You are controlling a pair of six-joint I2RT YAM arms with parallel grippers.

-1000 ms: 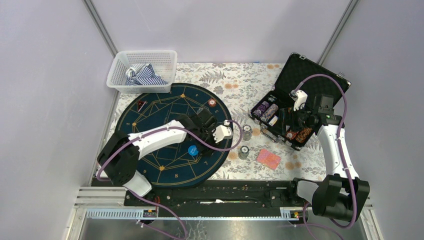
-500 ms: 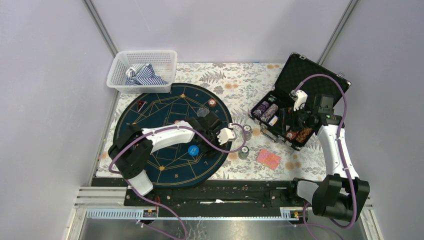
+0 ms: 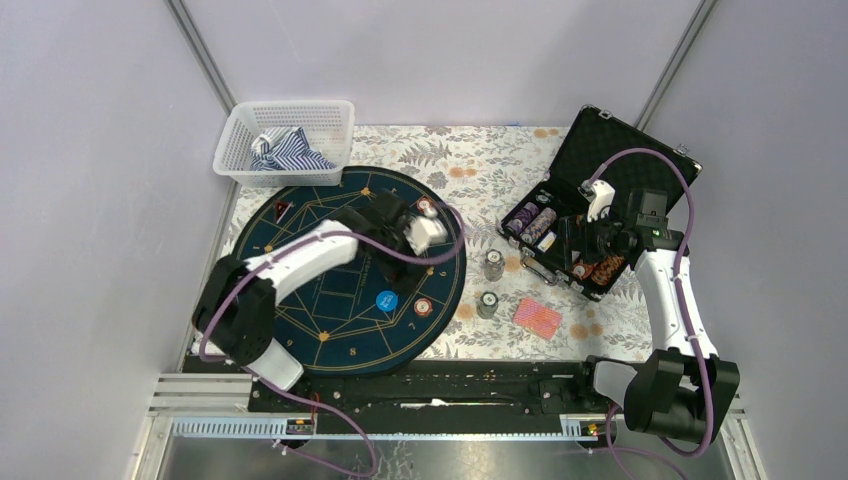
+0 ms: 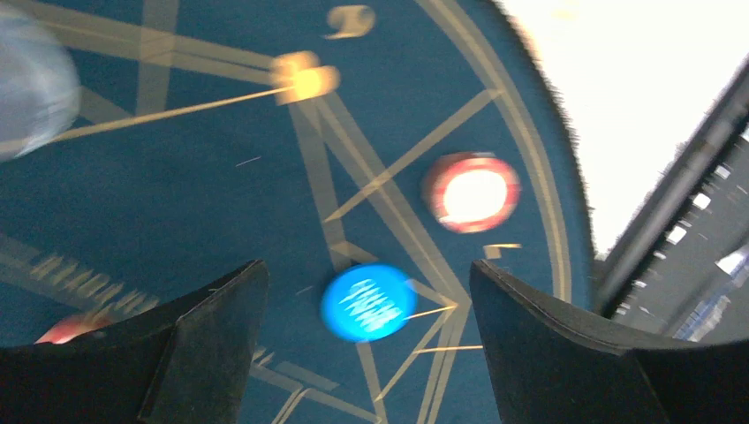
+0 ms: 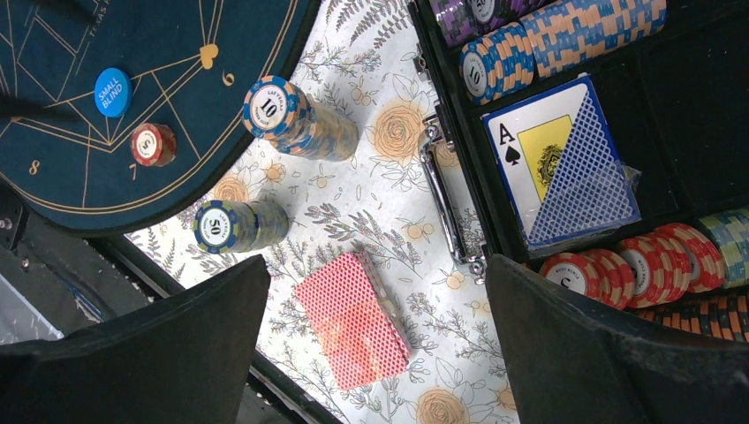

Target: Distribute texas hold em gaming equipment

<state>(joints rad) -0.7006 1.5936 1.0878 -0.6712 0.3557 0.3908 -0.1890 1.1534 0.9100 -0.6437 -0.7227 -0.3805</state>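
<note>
Took 12 o'clock as straight away from the arm bases, bearings from the centre of the dark blue round mat with gold lines. Nearest, at 4 o'clock off the mat, found a flat deck of red-backed playing cards on the floral-print tablecloth. Just left of it, also off the mat, logged a short stack of dark blue and yellow poker chips marked 50. On the mat at 4 o'clock, noted a small stack of red-and-white poker chips near the rim and a round blue disc lettered SMALL BLIND just inward, apart from it. At 3 o'clock, on the cloth, recorded a taller stack of blue and orange chips marked 10. Saw the left gripper above the mat, fingers spread wide, nothing between them. Saw the right gripper likewise spread and empty, over the near edge of the open black foam-lined case between 2 and 3 o'clock. Inside the case, noted rows of poker chips and a clear box of blue-backed cards. Marked another small stack of red-and-white chips on the mat at 2 o'clock. Farthest, at 11 o'clock, logged a white plastic basket holding striped cloth.
</note>
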